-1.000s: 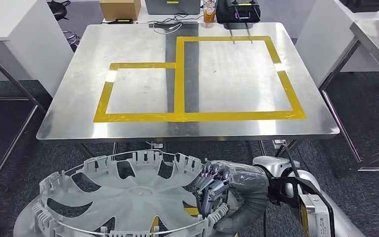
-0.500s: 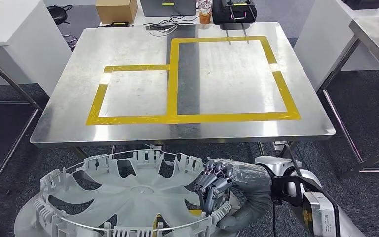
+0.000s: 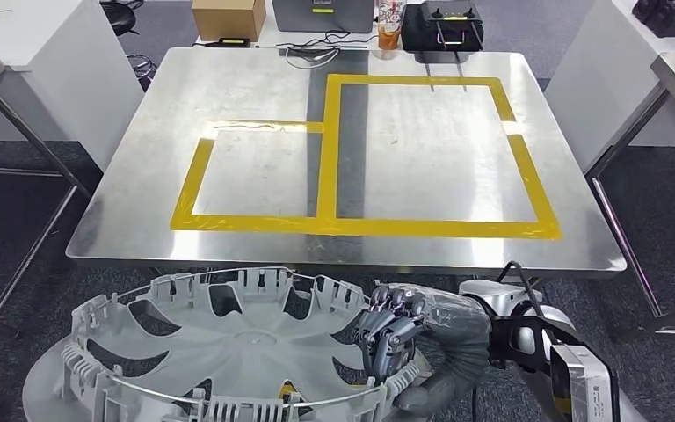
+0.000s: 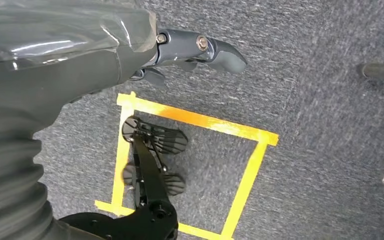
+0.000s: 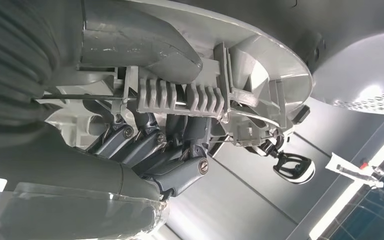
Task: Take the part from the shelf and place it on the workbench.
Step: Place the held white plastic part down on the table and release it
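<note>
The right hand [image 3: 393,332] grips the part [image 3: 228,347] by its rim, short of the workbench [image 3: 255,97]; the left hand [image 4: 180,52] hangs empty, fingers apart; placement remains.

Part [image 3: 228,356]: large round pale grey plastic wheel-cover-like disc, radial spokes with cut-out openings, ring of ribbed clips and a thin wire hoop along the rim. Lies roughly flat, clip side up, off the near edge of the bench [image 3: 352,158]. Gripped at its right rim by the right hand [image 3: 391,330].

Bench: square steel top marked with yellow tape rectangles.
</note>
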### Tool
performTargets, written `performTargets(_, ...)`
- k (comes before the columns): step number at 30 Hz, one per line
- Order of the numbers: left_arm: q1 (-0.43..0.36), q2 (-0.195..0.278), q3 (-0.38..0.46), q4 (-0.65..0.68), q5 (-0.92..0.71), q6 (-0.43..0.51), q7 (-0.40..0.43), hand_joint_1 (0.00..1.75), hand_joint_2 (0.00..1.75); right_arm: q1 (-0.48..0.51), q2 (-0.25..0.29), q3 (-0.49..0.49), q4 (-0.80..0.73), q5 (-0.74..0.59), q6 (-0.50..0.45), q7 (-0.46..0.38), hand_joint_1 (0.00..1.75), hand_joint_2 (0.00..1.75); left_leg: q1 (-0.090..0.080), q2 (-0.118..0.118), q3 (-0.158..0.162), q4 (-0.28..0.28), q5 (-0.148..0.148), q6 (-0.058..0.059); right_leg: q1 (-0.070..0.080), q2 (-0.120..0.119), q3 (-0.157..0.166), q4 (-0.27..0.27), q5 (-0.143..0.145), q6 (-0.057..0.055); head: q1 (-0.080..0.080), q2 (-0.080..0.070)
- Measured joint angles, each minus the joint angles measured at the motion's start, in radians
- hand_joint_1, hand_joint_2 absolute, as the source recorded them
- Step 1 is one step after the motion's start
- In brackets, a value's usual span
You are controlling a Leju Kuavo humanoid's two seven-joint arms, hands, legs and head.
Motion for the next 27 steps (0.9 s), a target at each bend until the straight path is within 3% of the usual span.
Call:
performTargets(1,0.001,-0.001,-0.001,0.0,0.0,-0.001,-0.001,0.0,1.75,0.001,-0.001,0.0,0.0,0.0,0.001,0.0,1.75,1.75,0.0,-0.002,0.01,0.002,-0.01,-0.006,-0.002,0.0,0.024,-0.066,0.025,0.002,0.0,0.0)
performTargets(3,0.002,-0.001,-0.002,0.0,0.0,-0.003,-0.002,0.0,1.75,0.003,-0.002,-0.002,-0.001,-0.001,0.002,-0.001,1.75,1.75,-0.001,-0.004,0.018,0.003,-0.026,-0.021,0.002,-0.001,0.053,-0.132,0.041,-0.021,0.001,0.0)
performTargets(5,0.003,-0.001,-0.004,0.0,0.0,-0.003,-0.002,0.0,1.75,0.003,-0.002,-0.005,-0.003,-0.002,0.005,-0.001,1.75,1.75,0.0,-0.003,0.023,0.009,-0.035,-0.034,0.005,0.0,0.064,-0.135,0.033,-0.052,0.0,0.0)
performTargets(7,0.002,-0.001,-0.005,0.0,0.0,-0.003,-0.003,0.0,1.75,0.003,-0.002,-0.007,-0.006,-0.002,0.007,-0.002,1.75,1.75,0.004,0.002,0.007,0.053,-0.033,-0.041,0.002,0.002,0.081,-0.136,0.027,-0.067,-0.001,0.0)
performTargets(9,0.002,-0.001,-0.006,0.0,0.0,-0.003,-0.003,0.0,1.75,0.004,-0.002,-0.007,-0.008,-0.002,0.007,-0.002,1.75,1.75,0.007,0.008,-0.066,0.165,-0.045,-0.05,0.003,0.002,0.101,-0.137,0.012,-0.078,-0.001,0.0)
performTargets(11,0.005,-0.001,-0.007,0.0,0.0,-0.003,-0.003,0.0,1.75,0.004,-0.002,-0.008,-0.008,-0.003,0.007,-0.004,1.75,1.75,0.007,0.012,-0.159,0.28,-0.092,-0.057,0.006,0.003,0.121,-0.137,-0.006,-0.082,-0.001,0.0)
performTargets(13,0.007,-0.002,-0.008,0.0,0.0,0.0,-0.003,0.0,1.75,0.004,-0.002,-0.008,-0.008,-0.004,0.008,-0.006,1.75,1.75,0.007,0.013,-0.21,0.296,-0.116,-0.055,0.008,0.005,0.147,-0.137,-0.024,-0.082,-0.001,0.0)
performTargets(14,0.007,-0.002,-0.008,0.0,0.0,0.002,-0.003,0.0,1.75,0.004,-0.002,-0.008,-0.008,-0.004,0.008,-0.006,1.75,1.75,0.006,0.013,-0.212,0.258,-0.095,-0.051,0.01,0.005,0.161,-0.137,-0.034,-0.082,-0.001,0.0)
performTargets(17,0.01,0.003,-0.008,0.001,0.0,0.008,-0.003,0.0,1.75,0.005,-0.002,-0.008,-0.007,-0.003,0.007,-0.009,1.75,1.75,-0.008,0.011,-0.18,0.073,0.064,-0.022,0.015,0.009,0.197,-0.137,-0.065,-0.076,-0.001,0.0)
performTargets(18,0.012,0.005,-0.008,0.001,0.0,0.01,-0.004,0.0,1.75,0.005,-0.002,-0.008,-0.007,0.0,0.005,-0.009,1.75,1.75,-0.012,0.009,-0.171,0.04,0.102,-0.014,0.018,0.011,0.202,-0.137,-0.074,-0.072,-0.001,0.0)
performTargets(19,0.013,0.007,-0.008,0.001,0.0,0.013,-0.004,0.0,1.75,0.005,-0.003,-0.009,-0.007,0.005,0.002,-0.01,1.75,1.75,-0.016,0.006,-0.167,0.028,0.119,-0.009,0.02,0.014,0.203,-0.137,-0.082,-0.067,-0.001,0.0)
performTargets(21,0.013,0.007,-0.007,0.001,0.0,0.017,-0.006,0.0,1.75,0.004,-0.004,-0.012,-0.011,0.052,-0.02,-0.016,1.75,1.75,-0.015,0.002,-0.153,0.021,0.125,-0.006,0.021,0.015,0.208,-0.141,-0.095,-0.058,-0.002,0.0)
performTargets(23,0.01,0.004,-0.004,0.001,0.0,0.021,-0.008,0.0,1.75,-0.001,-0.008,-0.014,-0.019,0.135,-0.063,-0.022,1.75,1.75,-0.01,0.002,-0.138,0.006,0.124,0.002,0.021,0.013,0.195,-0.106,-0.119,-0.056,0.0,0.0)
performTargets(24,0.009,0.002,-0.002,0.0,0.0,0.023,-0.008,0.0,1.75,-0.004,-0.011,-0.013,-0.023,0.182,-0.089,-0.022,1.75,1.75,-0.008,0.001,-0.132,0.002,0.122,0.006,0.02,0.012,0.168,-0.057,-0.14,-0.058,0.001,0.0)
performTargets(26,0.008,-0.002,0.003,0.0,0.0,0.027,-0.011,0.0,1.75,-0.007,-0.019,-0.01,-0.033,0.277,-0.143,-0.016,1.75,1.75,-0.009,0.0,-0.127,0.001,0.113,0.012,0.019,0.012,0.083,0.078,-0.184,-0.061,0.001,0.0)
performTargets(27,0.007,-0.004,0.006,0.0,0.0,0.028,-0.012,0.0,1.75,-0.008,-0.023,-0.006,-0.037,0.316,-0.165,-0.01,1.75,1.75,-0.009,-0.001,-0.125,0.001,0.109,0.012,0.019,0.012,0.046,0.126,-0.192,-0.057,0.001,0.0)
